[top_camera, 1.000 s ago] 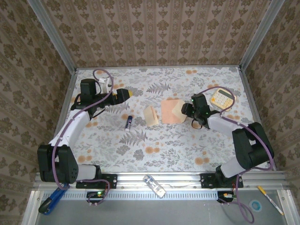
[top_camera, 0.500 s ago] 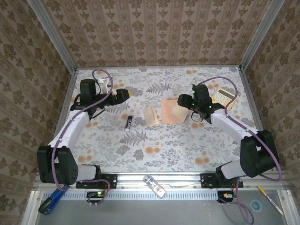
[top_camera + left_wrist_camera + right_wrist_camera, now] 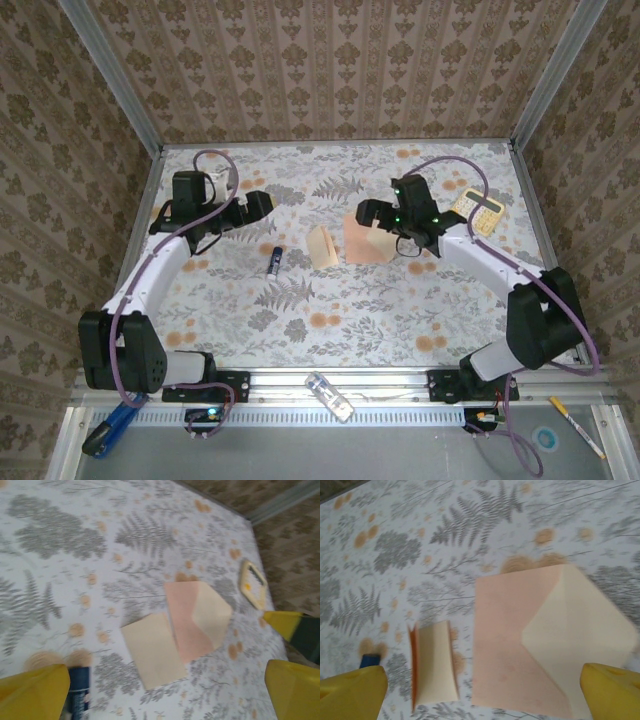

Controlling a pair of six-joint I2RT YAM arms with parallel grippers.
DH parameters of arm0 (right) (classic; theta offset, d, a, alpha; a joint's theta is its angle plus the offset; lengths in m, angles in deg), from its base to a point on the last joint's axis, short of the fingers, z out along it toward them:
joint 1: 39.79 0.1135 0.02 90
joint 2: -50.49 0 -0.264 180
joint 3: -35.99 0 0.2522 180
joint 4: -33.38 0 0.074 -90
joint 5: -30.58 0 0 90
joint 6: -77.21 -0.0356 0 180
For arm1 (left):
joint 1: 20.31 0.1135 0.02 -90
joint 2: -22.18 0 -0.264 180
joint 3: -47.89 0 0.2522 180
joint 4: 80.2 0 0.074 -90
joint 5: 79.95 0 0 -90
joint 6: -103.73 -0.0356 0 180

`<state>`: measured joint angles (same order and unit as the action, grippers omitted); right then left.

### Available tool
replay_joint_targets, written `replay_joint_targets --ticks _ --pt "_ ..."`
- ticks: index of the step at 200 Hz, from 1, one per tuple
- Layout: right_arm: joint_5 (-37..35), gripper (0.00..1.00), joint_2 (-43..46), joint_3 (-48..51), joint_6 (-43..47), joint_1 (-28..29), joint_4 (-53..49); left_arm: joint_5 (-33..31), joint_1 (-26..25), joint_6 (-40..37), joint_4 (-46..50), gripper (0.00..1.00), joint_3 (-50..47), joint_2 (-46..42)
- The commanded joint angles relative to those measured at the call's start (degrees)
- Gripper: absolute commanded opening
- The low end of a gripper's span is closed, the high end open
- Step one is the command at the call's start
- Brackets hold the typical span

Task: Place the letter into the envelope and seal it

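Observation:
The envelope [image 3: 360, 246] lies flat mid-table, salmon-pink with its pale cream flap [image 3: 575, 630] open and pointing right. The letter [image 3: 322, 246], a pale peach sheet curled up at its edges, lies just left of the envelope [image 3: 510, 645], apart from it. My right gripper [image 3: 368, 213] hovers open over the envelope's far edge; its yellow fingertips [image 3: 352, 692] frame the letter [image 3: 432, 667] and envelope with nothing between them. My left gripper [image 3: 262, 203] hangs open, left of and beyond the letter [image 3: 154, 650], looking across at the envelope [image 3: 192, 622].
A blue glue stick [image 3: 273, 260] lies left of the letter, at my left fingertip's edge [image 3: 77, 695]. A yellow calculator [image 3: 475, 210] sits at the back right. A clear vial [image 3: 330, 396] rests on the front rail. Metal frame posts border the table.
My right gripper has opened wide and moved from the envelope's right edge up and back-left over it. The left gripper has shifted only slightly. Letter and envelope lie as before.

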<state>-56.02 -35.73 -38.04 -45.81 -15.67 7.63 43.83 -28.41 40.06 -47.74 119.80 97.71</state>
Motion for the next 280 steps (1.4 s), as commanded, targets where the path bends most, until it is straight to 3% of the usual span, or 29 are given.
replay_joint_targets --ticks 1,37,64,131,194,239,280 --pt "5.2 1.0 -4.5 -2.7 -1.5 2.9 0.1 -10.6 0.8 0.5 7.7 1.0 3.2 0.3" --pt "6.7 0.95 -12.1 -6.6 -3.3 8.2 0.3 -12.8 1.7 1.2 9.2 1.0 3.4 -0.8" --pt "8.3 0.9 -16.9 -9.2 -4.7 10.8 0.8 -10.7 2.9 0.7 9.3 1.0 2.6 -0.5" --pt "9.6 0.81 -23.8 -13.9 -4.2 12.2 -0.4 -8.1 5.2 0.5 8.6 1.0 0.8 -1.3" --pt "11.7 0.5 -26.4 -16.0 -4.4 12.4 -0.3 -6.4 6.5 0.8 7.7 1.0 0.5 -0.6" --pt "11.9 0.37 -27.7 -16.2 -4.5 12.4 -0.5 -5.5 7.0 0.4 7.7 1.0 1.1 0.1" --pt "12.5 0.12 -27.7 -16.1 -4.2 12.1 -0.3 -2.4 7.1 -0.5 6.5 1.0 1.1 0.3"
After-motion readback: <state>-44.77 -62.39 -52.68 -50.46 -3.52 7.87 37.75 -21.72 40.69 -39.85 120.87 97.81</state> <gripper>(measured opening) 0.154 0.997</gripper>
